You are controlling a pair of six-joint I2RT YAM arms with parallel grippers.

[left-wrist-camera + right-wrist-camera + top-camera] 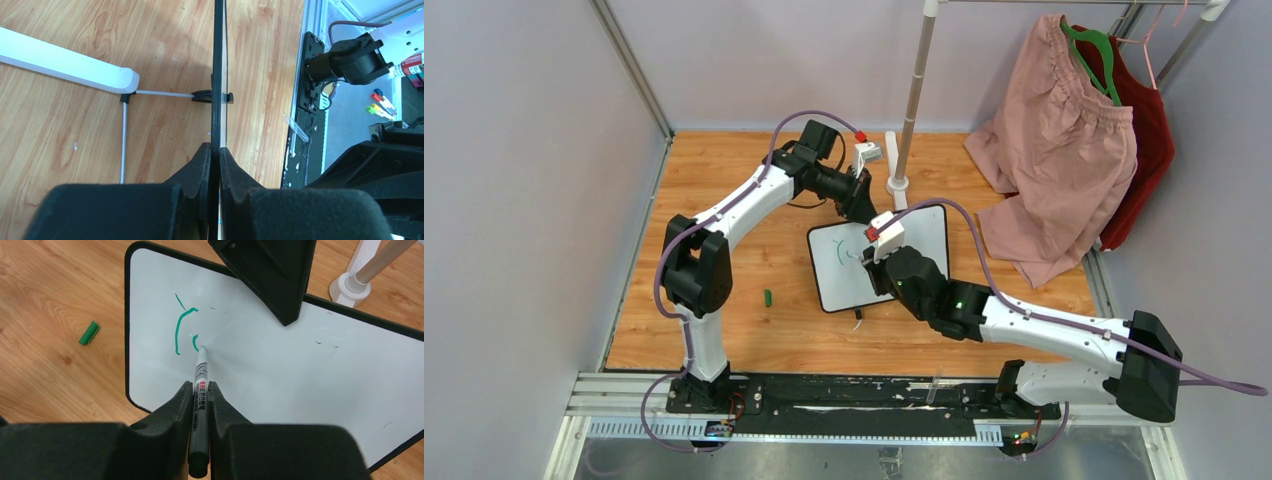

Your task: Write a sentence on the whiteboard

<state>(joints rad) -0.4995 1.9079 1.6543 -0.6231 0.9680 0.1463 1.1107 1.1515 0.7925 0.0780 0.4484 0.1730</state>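
Your right gripper [200,389] was closed on the marker [201,371], with the barrel pinched between the jaws and running straight out ahead of them. Its tip touched the board [300,370] just in front of the gripper. The marker's long axis pointed away from the gripper toward the board's far edge. The open white area for the rest of the line lay ahead and to the gripper's right.

Only a few green strokes [178,332] of the sentence showed, just left of the tip, so most of the writing looked still to be done. The next stroke probably needed you to carry the tip rightward while keeping it pressed down.

Your left gripper [215,150] was shut on the board's rim, the thin edge [218,75] running straight out from between its jaws. That arm reached out long to the board's far side. The right arm came in low from the near right, its wrist bent down over the board.

The cap [89,333] lay on the bench [60,285], off to the right gripper's left.
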